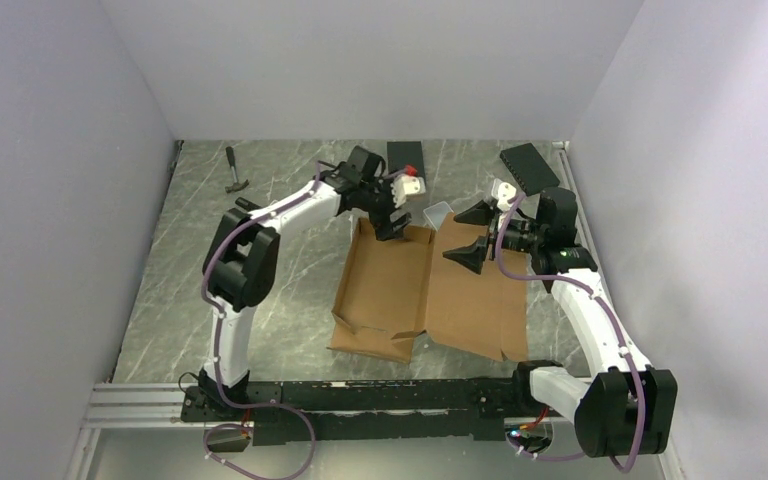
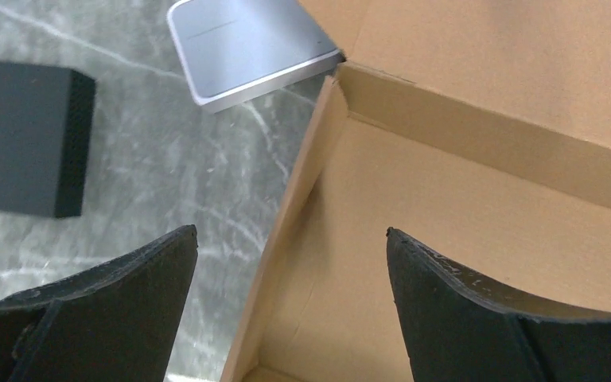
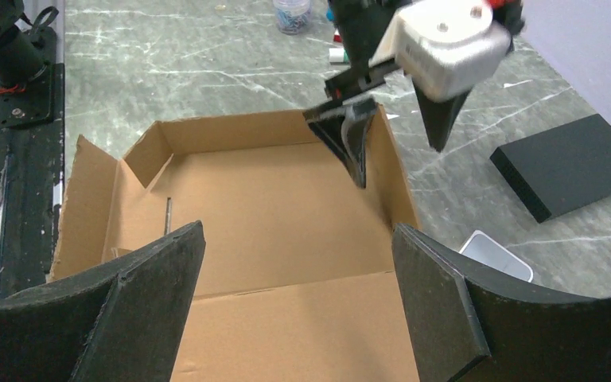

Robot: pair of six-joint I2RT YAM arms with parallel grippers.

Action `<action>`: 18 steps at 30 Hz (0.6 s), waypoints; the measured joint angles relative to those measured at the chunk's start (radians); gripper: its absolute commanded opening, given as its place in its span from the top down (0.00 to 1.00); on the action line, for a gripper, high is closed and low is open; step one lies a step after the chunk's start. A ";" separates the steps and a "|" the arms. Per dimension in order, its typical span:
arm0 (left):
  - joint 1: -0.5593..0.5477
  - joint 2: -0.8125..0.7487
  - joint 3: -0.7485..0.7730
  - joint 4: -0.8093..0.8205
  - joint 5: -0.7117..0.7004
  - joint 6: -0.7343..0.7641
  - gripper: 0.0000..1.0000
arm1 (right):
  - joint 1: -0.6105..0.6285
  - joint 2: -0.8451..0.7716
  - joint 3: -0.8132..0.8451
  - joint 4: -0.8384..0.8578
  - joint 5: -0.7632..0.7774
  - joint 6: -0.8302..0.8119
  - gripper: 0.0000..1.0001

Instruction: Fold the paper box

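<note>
The left claw [image 1: 392, 222] is standing wide released at the far end of the paper box [image 1: 410, 290]; in its wrist view one finger is hanging over the table [image 1: 290, 200] and the other over the inside of the box, so a raised wall is running between the jaws, and nothing is being grasped. The paper box is lying in the middle of the table, between the two arms; its left half is forming a shallow tray with walls standing up, while its right half is lying flat as a lid panel. The right claw [image 1: 470, 233] is hovering over the far part of that flat panel, also released and empty, its fingers pointing toward the tray. I am judging that the closing of the lid is not yet done; the next move is probably calling for a hold on the tray's far wall with the left claw. The cardboard is looking brown, matte, corrugated and stiff, with sharp die-cut flaps; the table is showing grey marble veins; a small translucent case [image 1: 438, 211] is lying just beside the far edge of the box; a black rectangular slab [image 1: 530, 165] is resting further right, flat and dull.
</note>
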 measured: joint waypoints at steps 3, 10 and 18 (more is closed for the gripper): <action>-0.028 0.047 0.031 -0.024 -0.014 0.065 0.18 | 0.000 0.000 0.000 -0.002 -0.001 -0.001 0.08; -0.027 0.127 0.126 -0.069 -0.043 0.119 0.39 | 0.000 0.005 0.002 -0.014 0.000 -0.005 0.08; -0.052 0.156 0.122 -0.082 -0.119 0.168 0.74 | 0.000 0.013 0.004 -0.020 0.000 -0.006 0.08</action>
